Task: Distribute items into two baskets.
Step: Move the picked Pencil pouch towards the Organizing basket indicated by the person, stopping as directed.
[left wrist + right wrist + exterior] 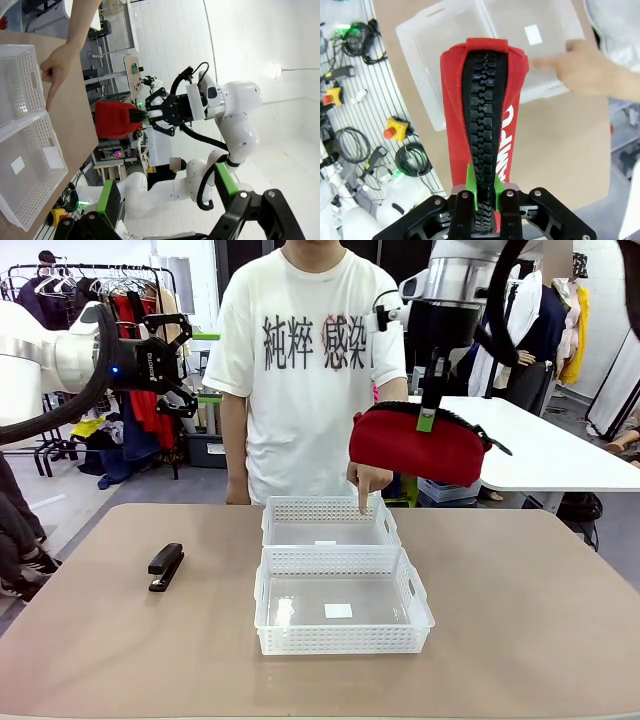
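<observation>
Carrying: the right gripper (427, 420) is clamped on the zipper ridge of the red pouch (420, 448), which hangs in the air clear of the table (520, 620), above and just right of the far basket (330, 508).
Left gripper (183, 370): raised high over the table's left side, jaws spread wide with nothing between them.
Stapler (166, 566): lies flat near the table's left edge, well apart from both baskets.
Baskets: the two touch in the middle of the table, the far one toward the person's edge and the near basket (340, 638) toward the robot's edge. Neither holds an item; each has only a small white label on its floor.
Person's hand (368, 478): its index finger points down into the right end of the far basket.
Done so far: the pouch is off the table and gripped, but nothing is in a basket yet.
Left to do: lower the pouch into a basket, probably the far one being pointed at, and let go. The stapler then most likely goes into the other basket.
</observation>
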